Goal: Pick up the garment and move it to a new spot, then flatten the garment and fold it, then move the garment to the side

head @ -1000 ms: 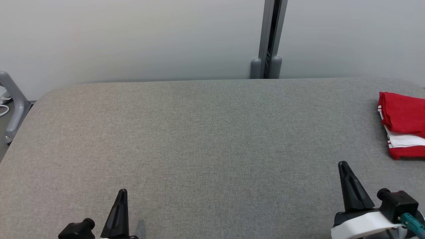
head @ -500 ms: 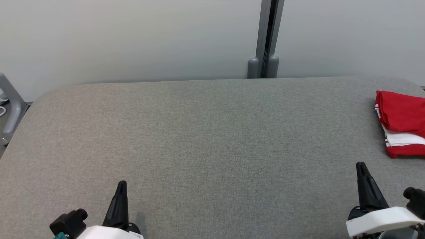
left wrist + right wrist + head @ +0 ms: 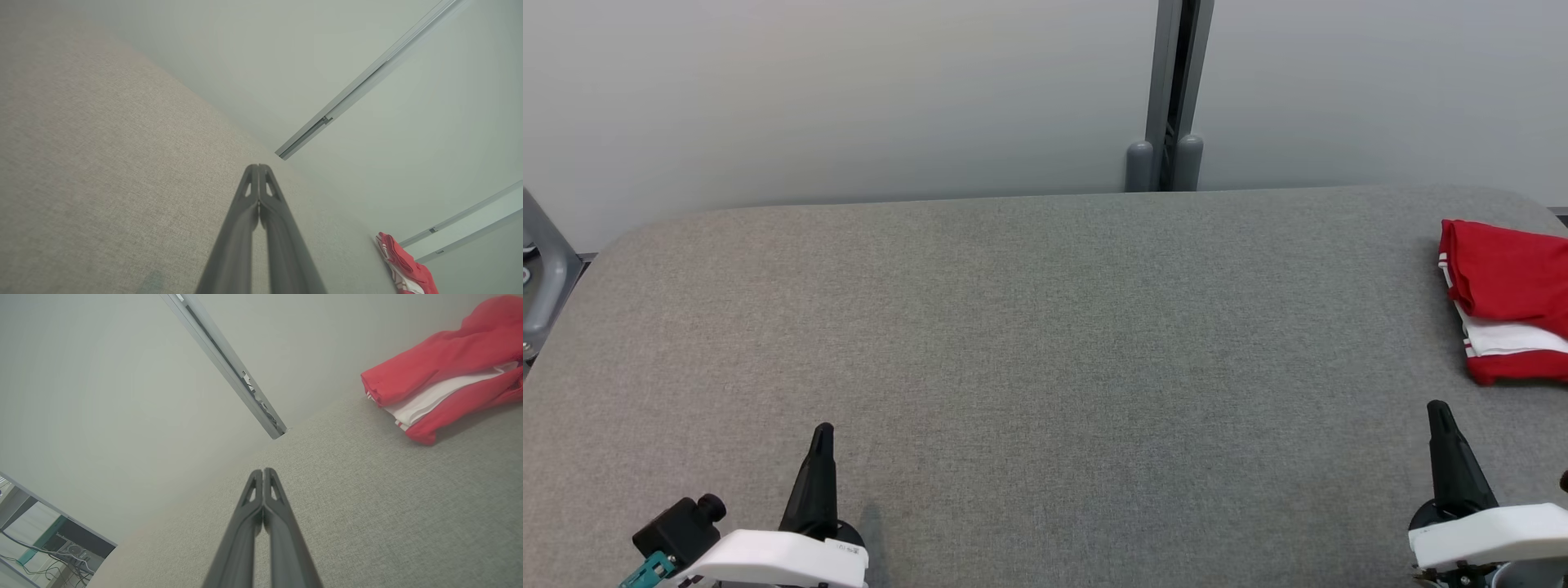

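The garment [image 3: 1507,298], red with white bands, lies folded at the far right edge of the grey table [image 3: 1029,327]; it also shows in the left wrist view [image 3: 402,265] and the right wrist view [image 3: 441,375]. My left gripper [image 3: 823,431] is shut at the lower left, holding nothing, its tips [image 3: 258,167] pressed together. My right gripper [image 3: 1437,408] is shut at the lower right, just in front of the garment and apart from it, its tips [image 3: 263,471] together and empty.
A pale wall with a grey vertical post [image 3: 1168,94] runs behind the table. A grey metal frame [image 3: 539,278] stands off the table's left end. Cables and equipment [image 3: 61,549] lie beyond the table in the right wrist view.
The right gripper has drawn back toward the lower right and the left gripper has risen a little in view. The camera has shifted slightly, sliding the scene left. The garment lies still.
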{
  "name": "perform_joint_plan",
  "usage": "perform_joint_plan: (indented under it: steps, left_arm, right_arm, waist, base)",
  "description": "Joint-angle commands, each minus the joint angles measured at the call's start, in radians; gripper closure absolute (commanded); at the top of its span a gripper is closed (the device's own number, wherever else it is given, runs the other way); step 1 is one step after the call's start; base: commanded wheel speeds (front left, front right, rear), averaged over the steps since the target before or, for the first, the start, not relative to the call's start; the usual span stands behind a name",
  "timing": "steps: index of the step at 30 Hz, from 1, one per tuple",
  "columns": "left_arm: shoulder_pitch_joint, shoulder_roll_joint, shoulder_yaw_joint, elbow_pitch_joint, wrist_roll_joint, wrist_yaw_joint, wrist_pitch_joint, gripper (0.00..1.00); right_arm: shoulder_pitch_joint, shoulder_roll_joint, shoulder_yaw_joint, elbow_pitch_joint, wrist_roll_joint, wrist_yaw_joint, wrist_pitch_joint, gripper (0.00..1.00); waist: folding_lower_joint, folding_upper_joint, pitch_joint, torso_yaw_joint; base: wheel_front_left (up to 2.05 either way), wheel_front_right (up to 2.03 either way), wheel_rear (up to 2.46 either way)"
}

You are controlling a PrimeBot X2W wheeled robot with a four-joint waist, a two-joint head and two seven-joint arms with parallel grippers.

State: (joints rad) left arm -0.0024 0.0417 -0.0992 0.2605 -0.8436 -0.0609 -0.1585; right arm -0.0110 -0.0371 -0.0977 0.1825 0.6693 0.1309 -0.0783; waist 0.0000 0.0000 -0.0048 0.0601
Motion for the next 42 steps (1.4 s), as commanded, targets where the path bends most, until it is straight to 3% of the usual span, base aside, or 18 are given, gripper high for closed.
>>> perform_joint_plan:
  steps: [1,21,42]
  left_arm:
    - [-0.036,0.005,0.001,-0.009,-0.034,-0.009,0.005,1.00]
    - [-0.096,0.007,-0.005,0.021,-0.274,-0.029,0.054,1.00]
    - [-0.145,0.008,-0.009,0.044,-0.462,-0.045,0.094,1.00]
  right_arm:
    - [-0.022,-0.008,-0.015,-0.010,0.039,0.000,0.011,1.00]
    - [-0.029,-0.011,-0.083,-0.006,0.320,0.000,0.100,1.00]
    - [-0.032,-0.014,-0.138,-0.002,0.537,0.000,0.170,1.00]
  waist:
    - [0.0000,0.0000,0.000,-0.001]
    - [0.0000,0.0000,0.002,-0.015]
    - [0.0000,0.0000,0.004,-0.028]
  base:
    - [0.00,0.00,0.00]
    - [0.00,0.00,0.00]
    - [0.00,0.00,0.00]
